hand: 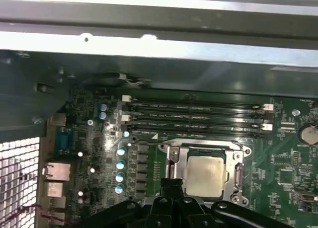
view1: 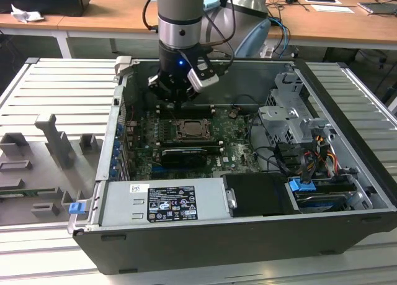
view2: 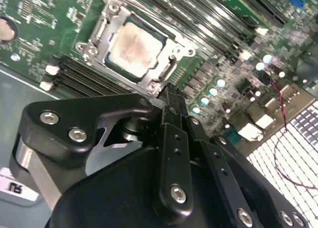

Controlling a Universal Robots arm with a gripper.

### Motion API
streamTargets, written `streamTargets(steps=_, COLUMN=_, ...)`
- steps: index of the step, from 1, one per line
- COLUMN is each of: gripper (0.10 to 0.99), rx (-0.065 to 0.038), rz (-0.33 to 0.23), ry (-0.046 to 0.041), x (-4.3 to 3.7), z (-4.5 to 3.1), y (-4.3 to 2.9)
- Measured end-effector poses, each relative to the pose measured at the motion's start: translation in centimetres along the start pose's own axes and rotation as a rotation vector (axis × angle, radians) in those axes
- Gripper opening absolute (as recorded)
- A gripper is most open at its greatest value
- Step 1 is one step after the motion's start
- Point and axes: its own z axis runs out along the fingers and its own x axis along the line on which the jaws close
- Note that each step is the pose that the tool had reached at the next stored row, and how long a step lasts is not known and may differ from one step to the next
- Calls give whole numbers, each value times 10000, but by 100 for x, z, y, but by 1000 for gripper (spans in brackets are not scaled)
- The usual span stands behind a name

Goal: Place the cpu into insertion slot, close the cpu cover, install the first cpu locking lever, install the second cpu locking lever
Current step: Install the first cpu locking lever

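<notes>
- Well, the chip point(view1: 192, 128) lies flat, face up, in the socket point(view2: 160, 39), just above the middle of the exterior view, with the cover point(view2: 166, 70) down around it
- Being square, it has no long axis; its edges run in line with the socket's rim
- The pincer point(view2: 170, 91) is drawn narrow, holding nothing, just beside the cover's corner
- Likely risks: the tips slip and gouge the green board point(view2: 39, 19), or an unlatched cover springs up
</notes>
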Motion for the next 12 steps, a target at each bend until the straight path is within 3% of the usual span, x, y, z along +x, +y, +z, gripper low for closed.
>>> streamTargets(steps=10, gripper=106, rx=-2, rz=0, ry=0, x=317, z=5, y=60)
streamTargets(steps=12, gripper=106, rx=-4, rz=0, ry=0, x=330, z=8, y=88)
